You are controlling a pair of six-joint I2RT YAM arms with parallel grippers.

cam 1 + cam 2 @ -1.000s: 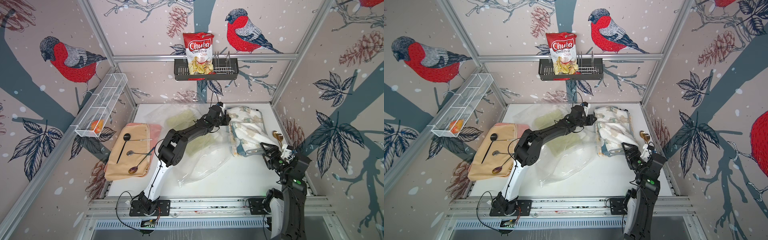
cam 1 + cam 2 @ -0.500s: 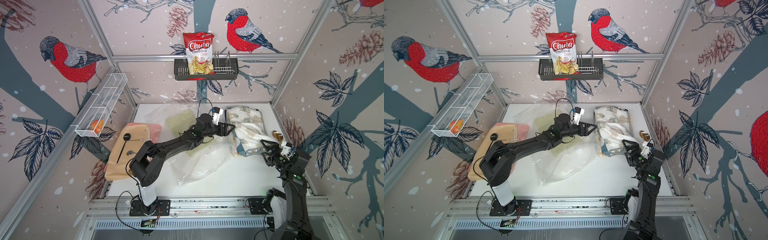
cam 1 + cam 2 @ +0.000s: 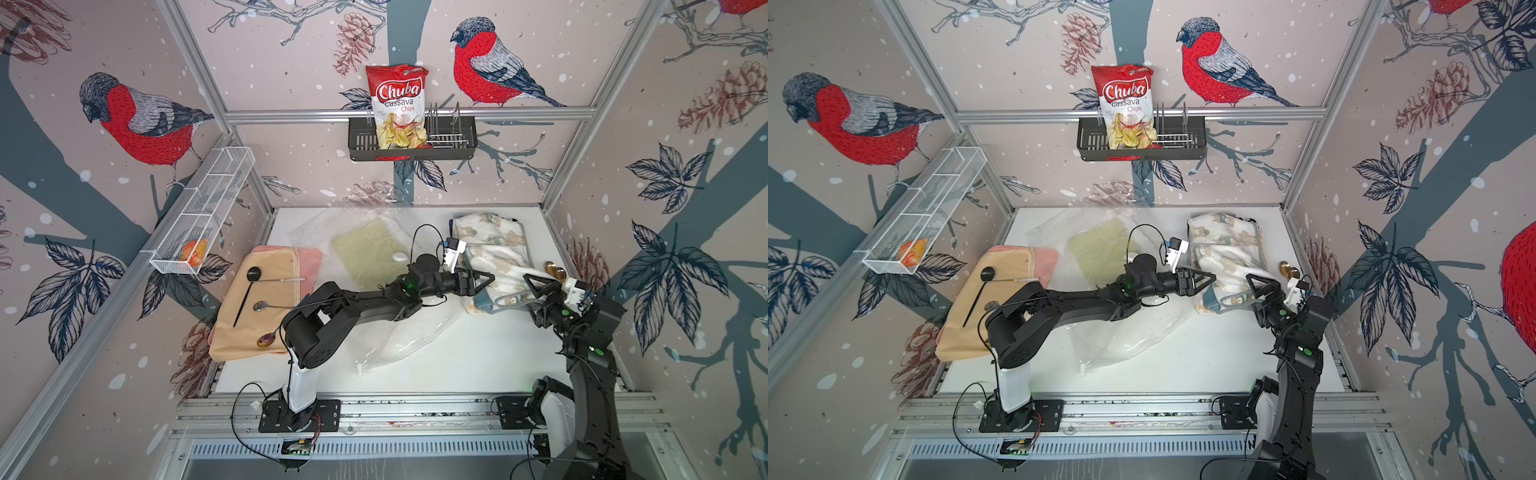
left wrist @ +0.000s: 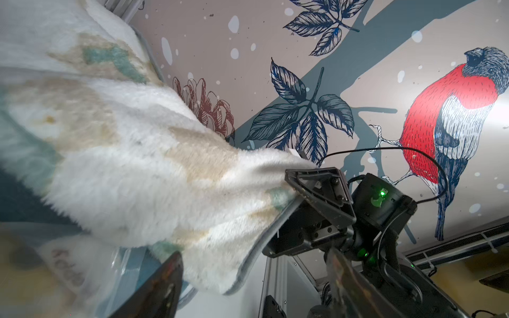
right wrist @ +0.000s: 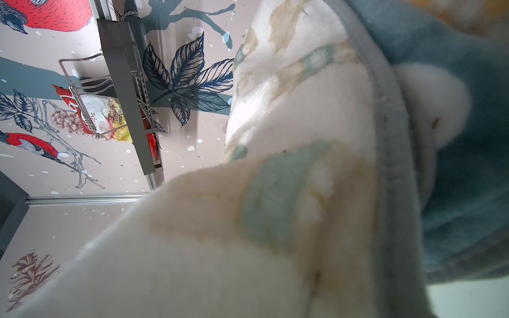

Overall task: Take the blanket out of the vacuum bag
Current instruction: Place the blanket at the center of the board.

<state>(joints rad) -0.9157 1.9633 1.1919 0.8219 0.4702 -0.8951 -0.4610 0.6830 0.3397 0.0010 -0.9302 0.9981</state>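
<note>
Now the blanket (image 3: 494,253) is seen piled at the far right of the table (image 3: 478,357), its near corner just touching the mouth of the vacuum bag (image 3: 399,328), which is spread flat mid-table, seemingly so cloth slides clear of plastic. A fold is met by the right gripper (image 3: 536,286), jaws spread wide. The left gripper (image 3: 484,280), clamped a second ago, is now parted beside the blanket and drawn nearer
</note>
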